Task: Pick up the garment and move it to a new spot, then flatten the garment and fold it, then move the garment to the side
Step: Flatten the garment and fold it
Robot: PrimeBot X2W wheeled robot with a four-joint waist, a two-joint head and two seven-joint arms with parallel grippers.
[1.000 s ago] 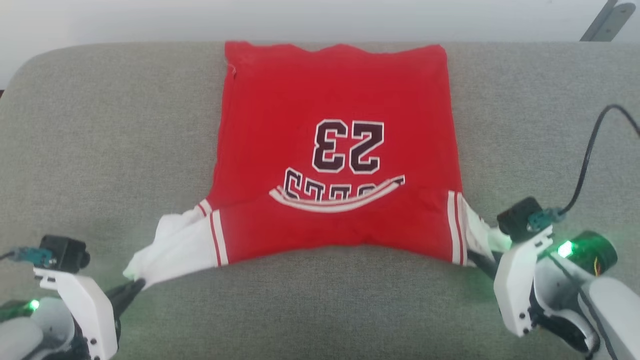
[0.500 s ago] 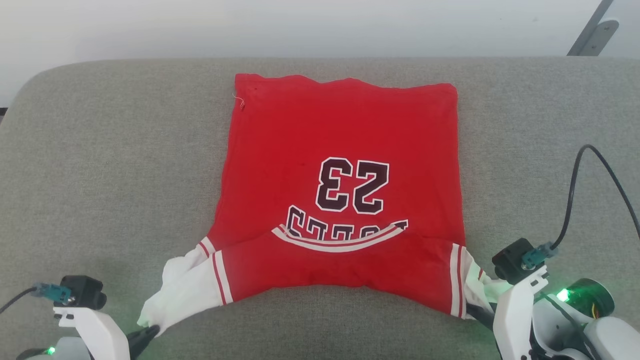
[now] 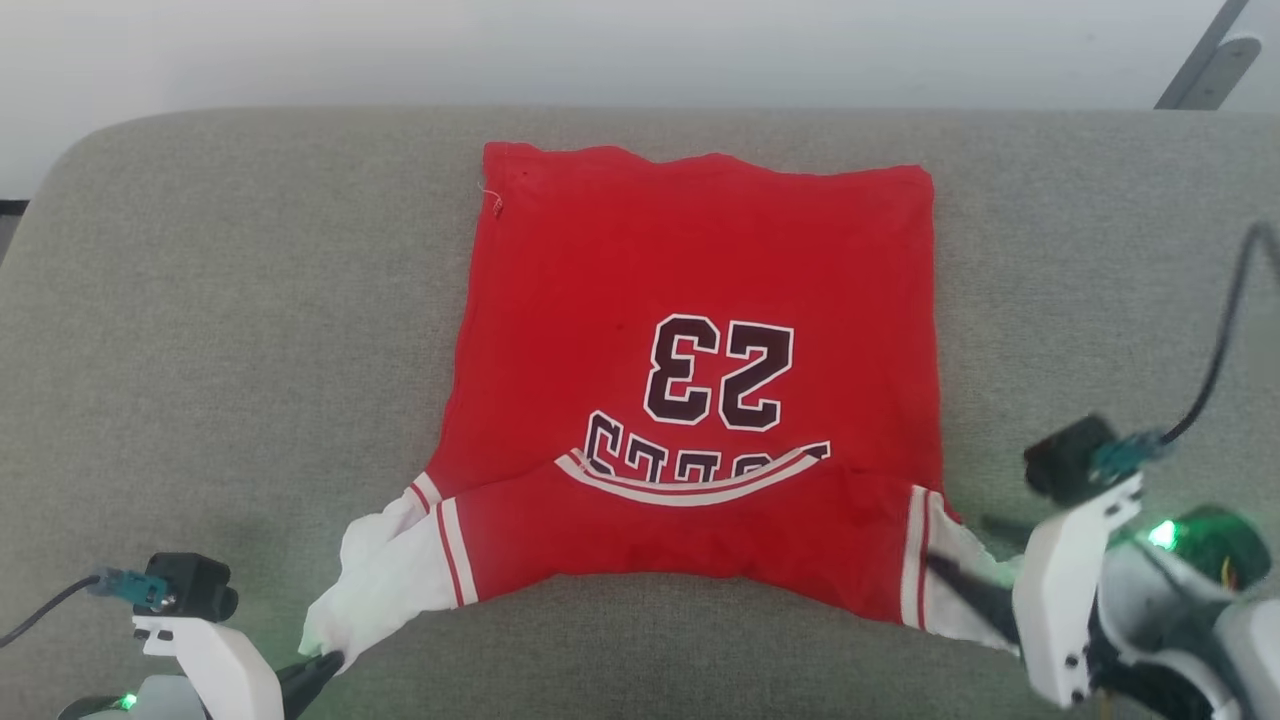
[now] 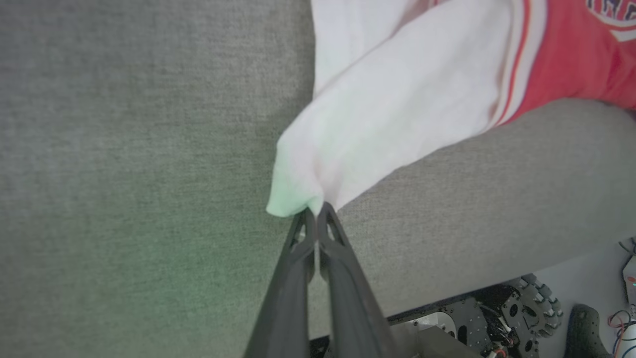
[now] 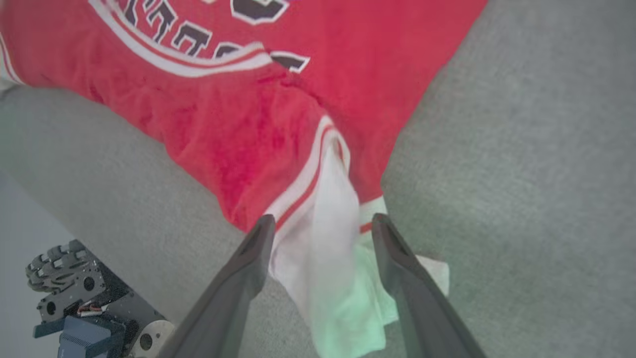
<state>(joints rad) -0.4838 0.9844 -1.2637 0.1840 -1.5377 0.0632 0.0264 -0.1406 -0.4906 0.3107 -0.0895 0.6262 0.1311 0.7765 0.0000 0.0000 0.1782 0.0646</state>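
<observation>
Newly opened: right hand [image 5: 323,219], astride garment [image 3: 700,260] sleeve | left hand [image 4: 316,211]: clamped on sleeve

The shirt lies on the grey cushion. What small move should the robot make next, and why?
Probably keep the left hand shut on the white sleeve and move the right hand to a new grip. The shirt already lies spread on the cushion, and the right hand stands open around the other sleeve, so only the left pinch holds the cloth.

garment [image 3: 690,260]: soft matt cloth, sl. wrinkled. surface [image 3: 250,300] under garment: grey coarse-weave fabric, matt. right end effector [image 5: 323,220] fingers: dark matt plastic, smooth; left end effector [image 4: 316,210] same.
</observation>
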